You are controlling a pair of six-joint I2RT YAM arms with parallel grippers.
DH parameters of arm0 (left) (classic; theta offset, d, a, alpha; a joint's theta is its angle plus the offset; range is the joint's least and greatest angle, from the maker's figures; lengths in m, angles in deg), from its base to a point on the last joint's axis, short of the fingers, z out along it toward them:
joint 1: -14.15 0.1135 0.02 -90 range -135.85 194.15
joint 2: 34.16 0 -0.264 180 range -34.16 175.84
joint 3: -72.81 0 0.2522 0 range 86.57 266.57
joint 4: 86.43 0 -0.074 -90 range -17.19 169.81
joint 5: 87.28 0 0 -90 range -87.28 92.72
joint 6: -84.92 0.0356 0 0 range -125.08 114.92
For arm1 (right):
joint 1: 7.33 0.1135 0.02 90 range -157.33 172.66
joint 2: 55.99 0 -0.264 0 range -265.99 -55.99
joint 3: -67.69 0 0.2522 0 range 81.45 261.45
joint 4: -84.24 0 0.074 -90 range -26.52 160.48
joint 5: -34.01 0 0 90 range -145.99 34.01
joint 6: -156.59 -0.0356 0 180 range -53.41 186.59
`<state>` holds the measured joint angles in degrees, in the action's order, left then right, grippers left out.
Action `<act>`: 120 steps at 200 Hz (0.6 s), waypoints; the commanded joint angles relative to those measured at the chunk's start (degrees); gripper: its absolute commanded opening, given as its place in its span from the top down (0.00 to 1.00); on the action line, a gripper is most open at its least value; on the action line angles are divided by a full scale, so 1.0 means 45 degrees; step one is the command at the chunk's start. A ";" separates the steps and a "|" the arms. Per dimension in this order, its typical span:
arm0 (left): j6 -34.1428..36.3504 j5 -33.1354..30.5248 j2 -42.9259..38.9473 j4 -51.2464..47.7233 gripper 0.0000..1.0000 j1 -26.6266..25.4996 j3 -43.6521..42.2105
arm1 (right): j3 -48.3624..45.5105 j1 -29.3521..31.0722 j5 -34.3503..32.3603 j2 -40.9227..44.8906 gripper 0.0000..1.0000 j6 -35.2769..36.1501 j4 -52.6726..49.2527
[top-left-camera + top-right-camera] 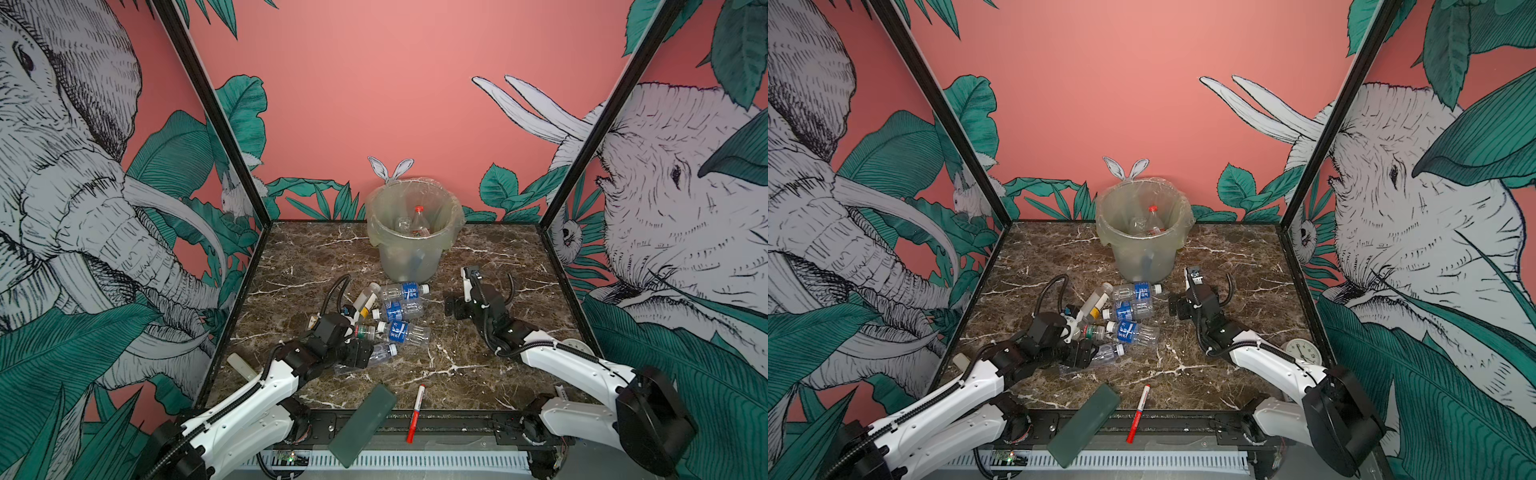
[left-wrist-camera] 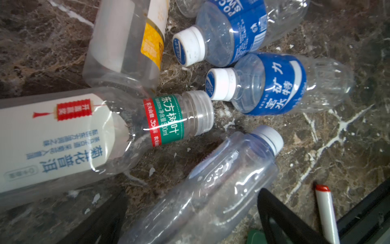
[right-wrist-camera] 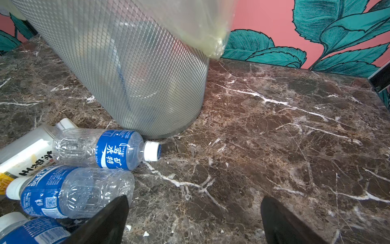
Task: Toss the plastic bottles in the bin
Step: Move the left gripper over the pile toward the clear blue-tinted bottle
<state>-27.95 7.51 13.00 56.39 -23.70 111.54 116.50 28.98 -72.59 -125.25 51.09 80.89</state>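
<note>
Left claw (image 2: 193,192): jaws spread wide, straddling a clear unlabelled bottle (image 2: 221,169) that lies on the table (image 1: 478,345); no pinch evident. Right claw (image 3: 194,197): jaws spread, holding nothing, over the table near the foot of the bin (image 1: 399,266). Plastic bottles (image 1: 401,309) lie clustered on the table just in front of the bin. A red-capped bottle (image 1: 419,214) and others sit inside it.

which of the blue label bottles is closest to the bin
The blue-label bottle at the foot of the bin, white cap pointing right in a top view; the other two lie farther from it, caps pointing left.
</note>
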 commanded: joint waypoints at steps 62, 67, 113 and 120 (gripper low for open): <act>0.0224 0.0292 0.0087 -0.0317 0.03 -0.0437 -0.0057 | 0.0528 -0.0082 0.0229 -0.0255 0.01 -0.0192 0.0002; 0.0274 0.0272 0.0089 -0.0237 0.03 -0.0433 -0.0078 | 0.0538 -0.0092 0.0239 -0.0255 0.01 -0.0188 0.0008; 0.0588 0.0073 -0.0207 -0.0072 0.03 -0.0428 -0.0194 | 0.0591 -0.0101 0.0300 -0.0346 0.01 -0.0129 -0.0055; 0.0636 0.0120 -0.0185 -0.0015 0.03 -0.0427 -0.0236 | 0.0610 -0.0101 0.0312 -0.0366 0.00 -0.0141 -0.0052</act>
<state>-26.25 8.63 12.65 56.13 -25.55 111.26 117.61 28.96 -71.56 -126.45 50.54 79.74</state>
